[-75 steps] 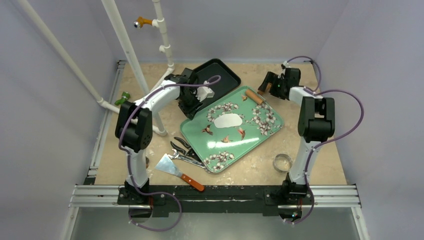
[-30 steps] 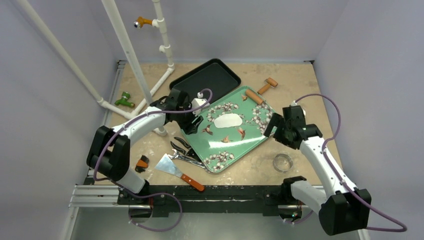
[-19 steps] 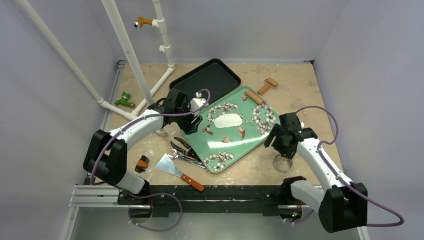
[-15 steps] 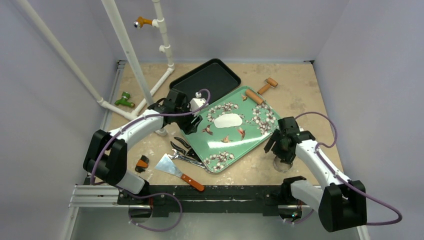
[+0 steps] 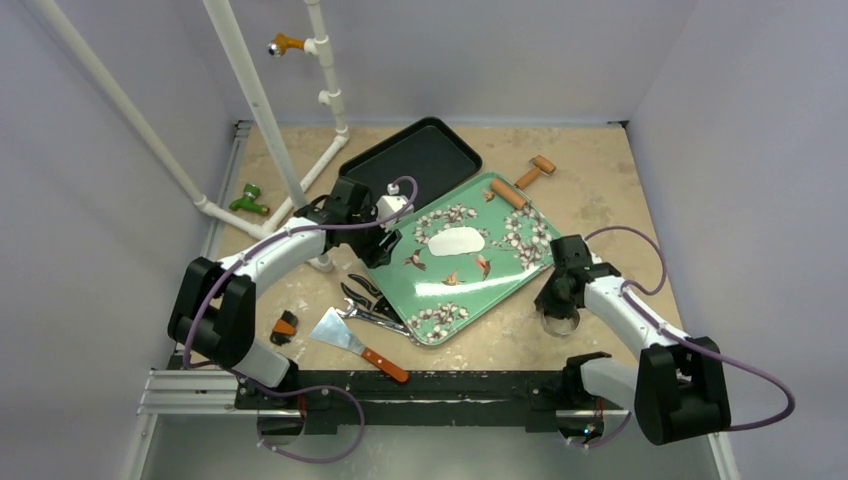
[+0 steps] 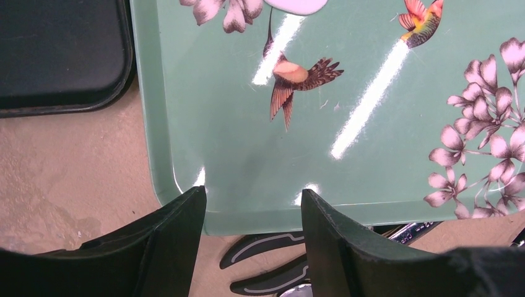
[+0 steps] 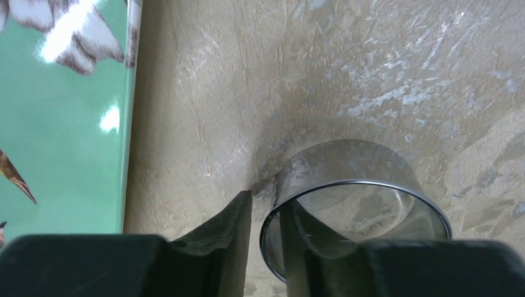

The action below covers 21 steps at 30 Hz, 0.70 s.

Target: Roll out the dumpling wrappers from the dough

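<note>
White, flat, oblong dumpling wrapper (image 5: 456, 241) lies on the green tray (image 5: 440, 295).

The sandy worktop (image 5: 600, 190) holds a green tray (image 5: 470, 288), a black tray (image 5: 420, 155) just behind it, a shiny metal ring (image 7: 347, 164), a scraper (image 5: 350, 343) and a small wooden roller (image 5: 535, 170).

Dark tool (image 6: 252, 193), jaws apart, over the green tray's (image 6: 204, 124) near edge; black tray (image 6: 62, 55) just beside it.

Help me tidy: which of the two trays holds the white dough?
The green flowered tray, dumpling wrapper near its middle; the plain black tray behind it shows no dough.
</note>
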Motion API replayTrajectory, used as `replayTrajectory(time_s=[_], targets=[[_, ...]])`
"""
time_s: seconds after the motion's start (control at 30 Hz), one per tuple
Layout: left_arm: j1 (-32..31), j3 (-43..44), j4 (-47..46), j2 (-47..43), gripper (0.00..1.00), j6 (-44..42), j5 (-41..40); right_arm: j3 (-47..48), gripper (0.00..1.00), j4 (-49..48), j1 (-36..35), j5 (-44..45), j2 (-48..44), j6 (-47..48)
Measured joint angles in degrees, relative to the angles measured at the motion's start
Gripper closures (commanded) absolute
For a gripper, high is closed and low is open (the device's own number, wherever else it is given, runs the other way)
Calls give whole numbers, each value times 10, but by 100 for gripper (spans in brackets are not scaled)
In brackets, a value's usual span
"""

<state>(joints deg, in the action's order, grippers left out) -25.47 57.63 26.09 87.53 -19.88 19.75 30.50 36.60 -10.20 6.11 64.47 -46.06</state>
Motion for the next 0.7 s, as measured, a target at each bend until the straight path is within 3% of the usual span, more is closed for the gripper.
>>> replayTrajectory(time_s=[0.17,0.5,0.7], targets=[[3,0,2,0,43,0,1,1,100,-15,-6,5,7,2],[16,8,6,3,43,4,14,75,100,-11,-28,33,-4,41],[33,8,14,4,44,4,38,129,100,-23,-122,49,-3,118]])
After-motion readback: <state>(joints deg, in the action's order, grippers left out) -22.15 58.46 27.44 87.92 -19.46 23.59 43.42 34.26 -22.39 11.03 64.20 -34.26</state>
